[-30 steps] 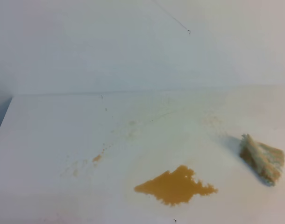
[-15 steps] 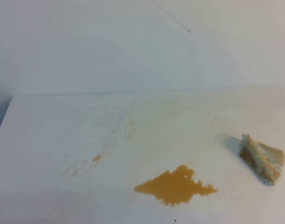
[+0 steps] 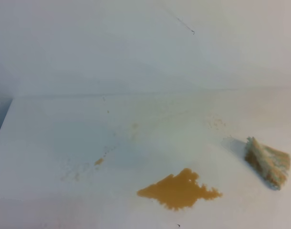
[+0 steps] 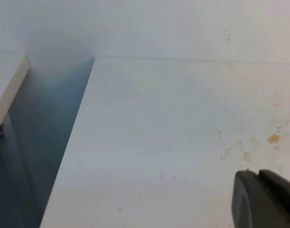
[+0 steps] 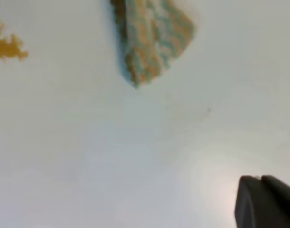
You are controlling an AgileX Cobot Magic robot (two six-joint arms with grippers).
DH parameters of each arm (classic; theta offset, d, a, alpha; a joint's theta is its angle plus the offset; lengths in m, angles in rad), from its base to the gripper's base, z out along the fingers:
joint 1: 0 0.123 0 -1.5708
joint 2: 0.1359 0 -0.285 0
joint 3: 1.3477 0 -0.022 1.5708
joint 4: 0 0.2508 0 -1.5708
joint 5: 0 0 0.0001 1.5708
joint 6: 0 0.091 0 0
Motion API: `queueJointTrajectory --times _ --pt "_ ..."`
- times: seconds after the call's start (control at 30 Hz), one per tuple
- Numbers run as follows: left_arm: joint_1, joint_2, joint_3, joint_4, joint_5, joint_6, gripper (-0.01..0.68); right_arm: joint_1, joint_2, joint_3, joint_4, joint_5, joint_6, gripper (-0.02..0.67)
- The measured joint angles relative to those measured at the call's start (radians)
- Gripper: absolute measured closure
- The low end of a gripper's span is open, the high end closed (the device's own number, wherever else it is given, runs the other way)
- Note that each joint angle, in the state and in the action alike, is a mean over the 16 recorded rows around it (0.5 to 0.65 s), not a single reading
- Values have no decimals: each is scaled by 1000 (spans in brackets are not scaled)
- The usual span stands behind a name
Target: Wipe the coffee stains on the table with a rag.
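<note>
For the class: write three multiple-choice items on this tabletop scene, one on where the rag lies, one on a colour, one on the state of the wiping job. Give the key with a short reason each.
1. Seen from the high camera, where does the rag lie relative to the coffee stains?
A. On top of them
B. To their right, apart from them
C. To their left, touching them

2. What colour are the coffee stains?
A. Amber-brown
B. Black
C. Pink

3. How does the job stand?
A. The stains are wiped away
B. The rag is pressed on the stains
C. The rag lies untouched on the table, the stains unwiped

Key:
1 B, bare white table shows between rag and blotch.
2 A, the blotch is amber-brown against the white top.
3 C, the blotch is whole, and in the right wrist view the right gripper's fingers sit shut, away from the rag.
</note>
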Motion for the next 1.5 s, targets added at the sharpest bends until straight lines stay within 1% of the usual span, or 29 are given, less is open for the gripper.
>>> queueJointTrajectory --times 0.13,0.23,0.33,0.67,0.73,0.8,0.97,1.27,1.4,1.5 --pt "0 0 0 0 0 0 673 60 120 -47 -37 -1 9 638" --pt "0 0 0 0 0 0 673 87 197 -75 -42 -2 5 599" --pt "0 0 0 0 0 0 673 100 259 -99 -41 -4 1 527" --pt "0 0 0 0 1 0 673 103 409 -122 -21 -91 29 229" --pt "0 0 0 0 1 0 673 103 438 -122 -14 -122 38 187" --pt "0 0 0 0 1 0 673 104 469 -122 -6 -156 48 161" --pt "0 0 0 0 1 0 673 104 546 -122 11 -239 58 142" --pt "0 -2 2 0 1 0 673 104 656 -122 21 -344 50 147" --pt "0 -2 2 0 1 0 673 104 687 -122 21 -375 47 186" --pt "0 -2 2 0 1 0 673 104 703 -123 22 -392 47 245"
